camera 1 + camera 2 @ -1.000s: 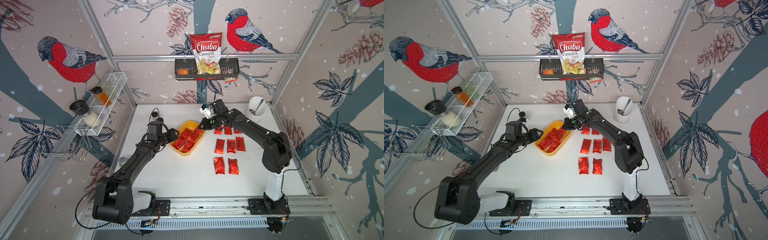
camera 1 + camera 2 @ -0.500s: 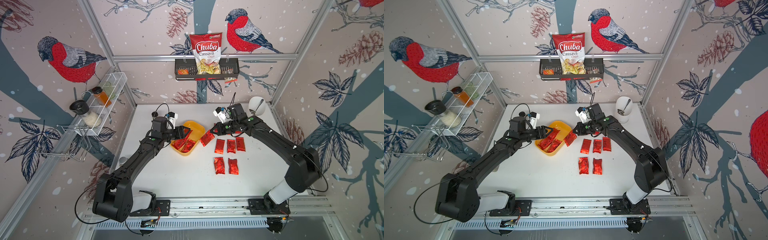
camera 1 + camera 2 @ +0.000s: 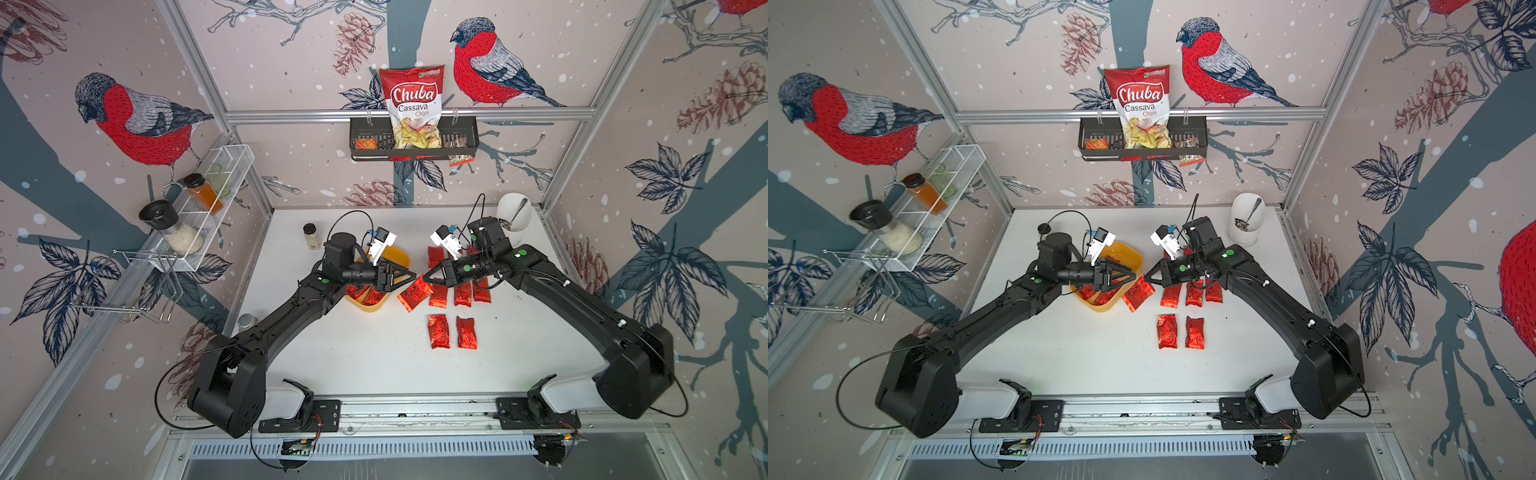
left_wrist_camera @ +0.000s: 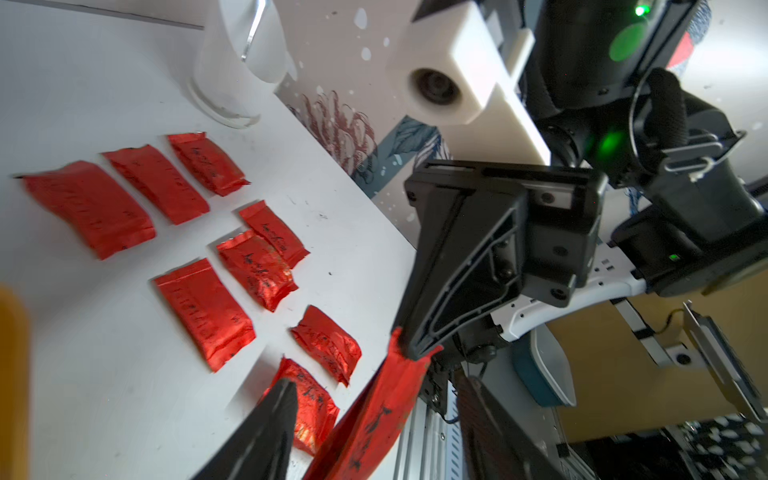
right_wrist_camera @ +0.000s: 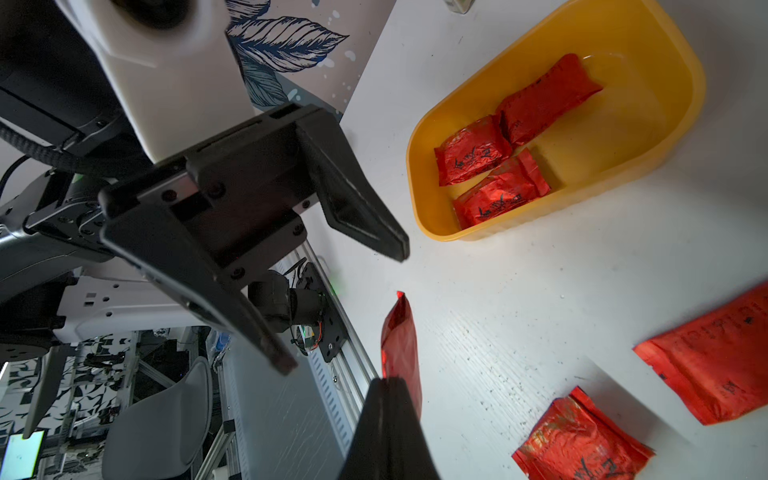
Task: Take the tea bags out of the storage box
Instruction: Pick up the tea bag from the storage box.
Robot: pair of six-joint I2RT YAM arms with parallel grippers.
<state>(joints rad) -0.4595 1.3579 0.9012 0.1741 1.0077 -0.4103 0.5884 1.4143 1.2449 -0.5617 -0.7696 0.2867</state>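
Left gripper [image 5: 344, 309] is open, nearing bag [image 3: 415, 293]; right gripper [image 4: 413, 351] pinches its end seam, mid-air beside box [image 5: 648, 124]. Foil likely light, limp, slippery: take by flat sealed end. Three bags [image 5: 498, 195] left in box.

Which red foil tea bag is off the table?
The shiny red foil sachet pinched at one end by the shut right gripper, dangling in mid-air. The others lie on the white table or in the yellow plastic tray.
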